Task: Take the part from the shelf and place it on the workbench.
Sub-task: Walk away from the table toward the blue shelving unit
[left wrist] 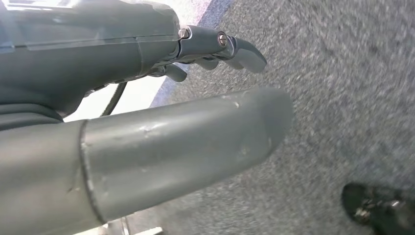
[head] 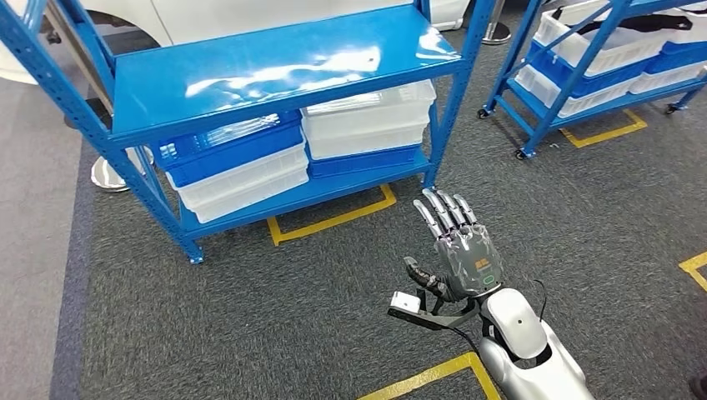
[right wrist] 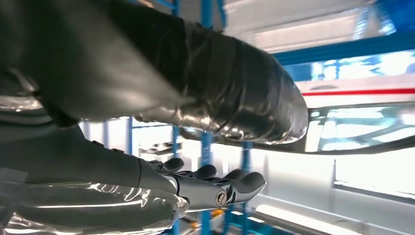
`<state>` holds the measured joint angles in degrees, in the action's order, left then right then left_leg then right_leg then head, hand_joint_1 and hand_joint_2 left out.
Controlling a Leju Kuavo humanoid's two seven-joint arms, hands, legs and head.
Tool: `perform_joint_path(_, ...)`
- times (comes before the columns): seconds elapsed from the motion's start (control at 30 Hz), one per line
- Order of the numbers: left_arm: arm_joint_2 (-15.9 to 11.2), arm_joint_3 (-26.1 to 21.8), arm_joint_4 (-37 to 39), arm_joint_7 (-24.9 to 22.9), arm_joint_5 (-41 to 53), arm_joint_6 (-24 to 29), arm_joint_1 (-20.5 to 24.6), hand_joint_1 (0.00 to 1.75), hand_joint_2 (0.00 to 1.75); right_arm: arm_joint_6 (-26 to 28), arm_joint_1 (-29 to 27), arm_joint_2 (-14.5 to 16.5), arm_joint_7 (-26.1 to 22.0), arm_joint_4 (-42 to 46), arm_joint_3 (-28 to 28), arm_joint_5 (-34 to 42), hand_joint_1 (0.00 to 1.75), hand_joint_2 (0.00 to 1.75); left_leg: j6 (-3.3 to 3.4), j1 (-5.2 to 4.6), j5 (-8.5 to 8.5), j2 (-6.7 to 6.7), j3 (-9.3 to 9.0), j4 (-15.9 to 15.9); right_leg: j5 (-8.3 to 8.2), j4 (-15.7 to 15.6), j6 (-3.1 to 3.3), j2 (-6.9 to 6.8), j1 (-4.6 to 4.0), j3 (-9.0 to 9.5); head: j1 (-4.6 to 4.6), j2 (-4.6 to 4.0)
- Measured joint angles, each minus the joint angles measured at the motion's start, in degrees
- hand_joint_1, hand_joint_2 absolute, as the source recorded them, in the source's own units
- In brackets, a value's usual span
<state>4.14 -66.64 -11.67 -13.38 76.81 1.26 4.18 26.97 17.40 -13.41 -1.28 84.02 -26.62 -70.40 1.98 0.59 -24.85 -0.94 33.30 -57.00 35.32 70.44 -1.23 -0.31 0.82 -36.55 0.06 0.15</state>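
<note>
Right hand: we see our right hand (head: pixel 461 247) raised above the grey carpet (head: pixel 250 317), its fingers (head: pixel 442 212) straight and spread apart, thumb out to the side, holding nothing. In the right wrist view the same hand (right wrist: pixel 195 183) shows its dark fingers stretched out side by side, nothing between them.

Left hand: in the left wrist view we see our left hand (left wrist: pixel 147 98) over the carpet, thumb long and straight, the darker fingers (left wrist: pixel 240 51) lightly bent past it. Nothing lies between thumb and fingers; we read the hand as empty with its fingers apart.

Shelf: the blue shelf (head: pixel 275 67) stands beyond our right fingertips, well apart from them. Its top board is bare and glossy.

Bins: on the lower board, further out from the fingertips, we see stacked white and blue bins (head: pixel 242 162) beside a second stack (head: pixel 367 125).

Part: we cannot tell where the part is; the bins are too far from our fingers for us to make out their contents.

Second rack: another blue rack (head: pixel 600 58) with white and blue bins stands off to the right of our right fingers, on wheels.

Floor marks: yellow tape (head: pixel 333 218) runs on the carpet between the fingertips and the shelf's foot; another yellow line (head: pixel 433 373) lies near our wrist.
</note>
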Motion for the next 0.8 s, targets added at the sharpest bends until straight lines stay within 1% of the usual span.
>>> perform_joint_path(0.03, 0.0, 0.0, 0.0, 0.0, 0.0, 0.0, 0.1, 0.00, 0.00, 0.1, -0.3, 0.0, 0.0, -0.1, 0.1, -0.2, 0.00, 0.00, 0.07, -0.01, 0.00, -0.56, -0.01, 0.0, 0.35, 2.3, -0.09, 0.12, 0.05, -1.34, 0.00, 0.00)
perform_joint_path(0.07, 0.0, 0.0, 0.0, 0.0, 0.0, 0.1, 0.1, 0.00, 0.00, 0.2, -0.6, 0.0, 0.0, -0.2, 0.1, -0.4, 0.00, 0.00, 0.09, -0.02, -0.03, -1.06, -0.04, -0.1, -0.40, 2.7, -0.15, 0.16, 0.11, -1.84, 0.01, 0.00)
perform_joint_path(0.1, 0.0, 0.0, 0.0, 0.0, 0.0, 0.1, 0.1, 0.00, 0.00, 0.3, -0.8, -0.1, 0.1, -0.2, 0.3, -0.6, 0.00, 0.00, 0.03, -0.01, -0.12, -1.53, -0.10, -0.2, -2.23, 0.9, -0.15, 0.18, 0.20, -1.32, 0.01, 0.00)
perform_joint_path(0.13, 0.0, 0.0, 0.0, 0.0, 0.0, 0.1, 0.0, 0.00, 0.00, 0.5, -0.8, -0.1, 0.1, -0.2, 0.4, -0.7, 0.00, 0.00, -0.10, 0.01, -0.24, -1.92, -0.14, -0.4, -4.57, -2.4, -0.11, 0.27, 0.33, -0.04, 0.01, 0.00)
perform_joint_path(0.17, 0.0, 0.0, 0.0, 0.0, 0.0, 0.2, -0.1, 0.00, 0.00, 0.7, -0.8, -0.2, 0.1, -0.2, 0.7, -0.7, 0.00, 0.00, -0.32, -0.06, -0.42, -2.20, -0.09, -0.7, -6.30, -5.8, -0.01, 0.54, 0.37, 1.34, 0.01, 0.00)
perform_joint_path(0.2, 0.0, 0.0, 0.0, 0.1, 0.0, 0.1, -0.1, 0.00, 0.00, 0.8, -0.9, -0.2, 0.1, -0.2, 0.9, -0.7, 0.00, 0.00, -0.60, -0.14, -0.59, -2.45, 0.05, -1.0, -7.47, -8.7, 0.16, 0.81, 0.36, 2.45, 0.00, 0.00)
perform_joint_path(0.23, 0.0, 0.0, 0.0, 0.1, 0.0, 0.1, -0.1, 0.00, 0.00, 0.9, -0.9, -0.3, 0.1, -0.2, 1.1, -0.8, 0.00, 0.00, -0.87, -0.21, -0.70, -2.60, 0.23, -1.2, -7.90, -10.4, 0.34, 1.06, 0.34, 3.01, -0.01, 0.00)
perform_joint_path(0.27, 0.0, 0.0, 0.0, 0.1, 0.0, 0.2, -0.1, 0.00, 0.00, 1.0, -1.0, -0.3, 0.1, -0.2, 1.2, -0.8, 0.00, 0.00, -0.80, -0.31, -0.83, -2.65, 0.39, -1.4, -7.75, -10.9, 0.49, 1.24, 0.29, 3.12, -0.02, 0.00)
perform_joint_path(0.37, -0.1, 0.0, 0.0, 0.2, 0.1, 0.2, -0.1, 0.00, 0.00, 1.1, -1.2, -0.4, 0.1, -0.2, 1.5, -0.8, 0.00, 0.00, -0.16, -0.29, -0.96, -2.54, 0.36, -1.3, -7.92, -11.2, 0.69, 1.33, 0.19, 3.11, -0.03, 0.00)
perform_joint_path(0.43, 0.0, 0.0, 0.0, 0.2, 0.2, 0.2, -0.1, 0.00, 0.00, 1.4, -1.5, -0.5, 0.1, -0.2, 1.9, -0.8, 0.00, 0.00, -0.32, -0.19, -0.85, -2.51, 0.22, -1.1, -7.91, -11.2, 0.90, 1.36, 0.05, 3.12, -0.03, 0.00)
perform_joint_path(0.53, -0.1, 0.0, 0.0, 0.2, 0.3, 0.4, -0.1, 0.00, 0.00, 1.8, -2.3, -0.8, -0.4, 0.3, 2.6, -0.5, 0.00, 0.00, -0.43, -0.16, -0.79, -2.52, 0.15, -1.0, -7.93, -11.2, 1.10, 1.34, 0.09, 3.13, -0.03, 0.00)
perform_joint_path(0.7, -0.3, 0.0, 0.0, 0.2, 0.5, 0.5, -0.1, 0.00, 0.00, 1.9, -3.6, -0.9, -1.3, 0.8, 3.9, -0.2, 0.00, 0.00, -0.39, -0.22, -0.87, -2.51, 0.29, -1.2, -7.94, -11.2, 1.06, 1.33, 0.14, 3.13, -0.03, 0.00)
perform_joint_path(0.77, -0.3, 0.0, 0.0, 0.2, 0.5, 0.5, 0.0, 0.00, 0.00, 1.9, -3.7, -0.9, -1.4, 0.8, 4.0, -0.2, 0.00, 0.00, -0.24, -0.33, -0.96, -2.48, 0.26, -1.0, -7.94, -11.5, 0.80, 1.33, 0.20, 3.25, -0.03, 0.00)
perform_joint_path(0.8, -0.3, 0.0, 0.0, 0.2, 0.5, 0.5, 0.0, 0.00, 0.00, 1.8, -3.7, -0.9, -1.4, 1.0, 4.1, -0.2, 0.00, 0.00, -0.15, -0.11, -0.76, -2.45, -0.08, -0.4, -7.91, -11.6, 0.57, 1.31, 0.19, 3.42, -0.03, 0.00)
